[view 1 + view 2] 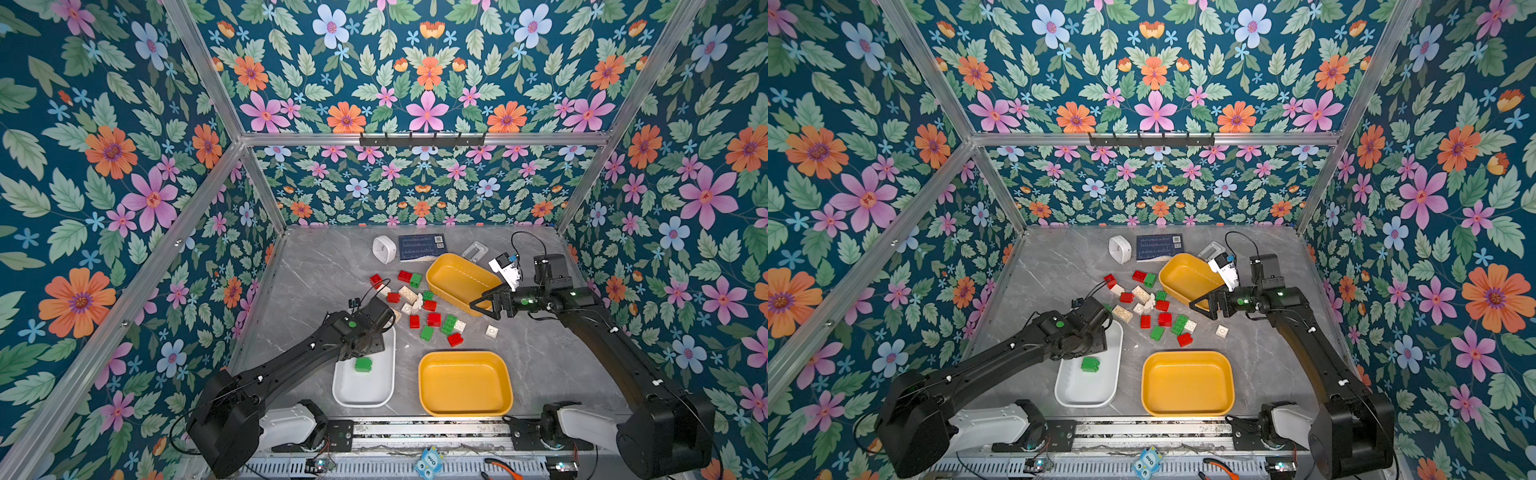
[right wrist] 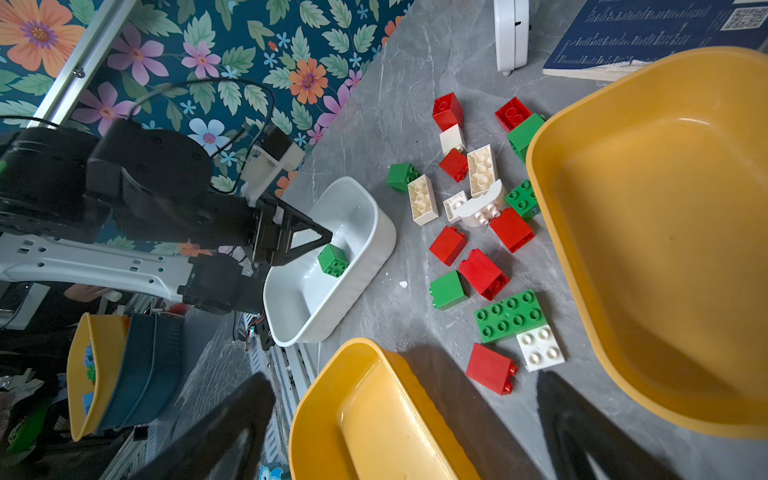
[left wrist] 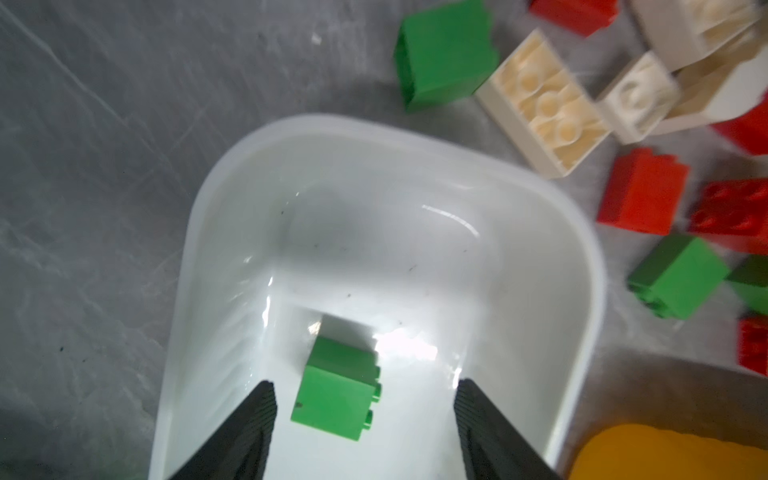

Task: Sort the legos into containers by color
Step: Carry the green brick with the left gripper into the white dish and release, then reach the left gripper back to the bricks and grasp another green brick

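A green lego (image 3: 336, 395) lies on its side in the white container (image 1: 363, 404), between the spread fingers of my left gripper (image 3: 365, 386), which is open and touches nothing. It also shows in both top views as the only green lego (image 1: 1090, 364) in that tub. Several red, green and cream-white legos (image 1: 428, 307) lie scattered on the grey table between the tubs. One yellow container (image 1: 465, 354) stands empty at the front, another yellow container (image 1: 453, 257) empty at the back. My right gripper (image 1: 476, 302) hovers open and empty at the far tub's near corner.
A white rounded gadget (image 1: 384, 248), a dark card with QR code (image 1: 422, 246) and a small clear case (image 1: 475, 251) sit along the back of the table. Floral walls with metal posts close in three sides. A metal rail (image 1: 428, 430) runs along the front edge.
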`<state>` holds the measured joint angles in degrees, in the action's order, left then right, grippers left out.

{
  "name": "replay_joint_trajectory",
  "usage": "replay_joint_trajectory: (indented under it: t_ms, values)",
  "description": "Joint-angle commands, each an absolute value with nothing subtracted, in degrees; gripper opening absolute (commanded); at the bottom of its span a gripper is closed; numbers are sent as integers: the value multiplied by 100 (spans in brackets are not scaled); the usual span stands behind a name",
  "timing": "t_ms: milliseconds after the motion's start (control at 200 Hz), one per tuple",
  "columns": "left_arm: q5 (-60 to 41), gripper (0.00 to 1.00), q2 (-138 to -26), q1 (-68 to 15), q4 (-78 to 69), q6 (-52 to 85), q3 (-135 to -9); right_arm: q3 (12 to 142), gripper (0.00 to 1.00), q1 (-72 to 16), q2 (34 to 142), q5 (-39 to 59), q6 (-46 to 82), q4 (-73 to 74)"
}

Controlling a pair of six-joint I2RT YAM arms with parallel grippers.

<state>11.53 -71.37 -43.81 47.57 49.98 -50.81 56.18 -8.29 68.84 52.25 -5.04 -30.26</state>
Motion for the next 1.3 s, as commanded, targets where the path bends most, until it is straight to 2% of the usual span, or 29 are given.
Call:
replay_joint_trajectory:
  t_ms: [0, 100, 350, 545, 895, 1295]
  values:
    - [1583, 76, -7356, -4295, 5020, 4001, -5669, 5623, 99, -837, 6880, 5235, -498, -3001]
    - [1464, 78, -7662, -3944, 4897, 2672, -6121, 5699, 99, -835, 6960, 5294, -475, -2977]
    - [-86, 76, -8378, -2620, 4431, -465, -6864, 5762, 99, -836, 7004, 5272, -475, -2942]
    - [-789, 73, -9294, -2279, 4614, -1748, -7319, 5730, 99, -836, 6996, 5248, -503, -2989]
    - [-893, 69, -10462, -2259, 4173, -2267, -7560, 5675, 99, -843, 7014, 5255, -552, -3099]
    - [-503, 61, -10916, -2154, 3914, -2520, -7415, 5567, 99, -840, 6997, 5213, -603, -3178]
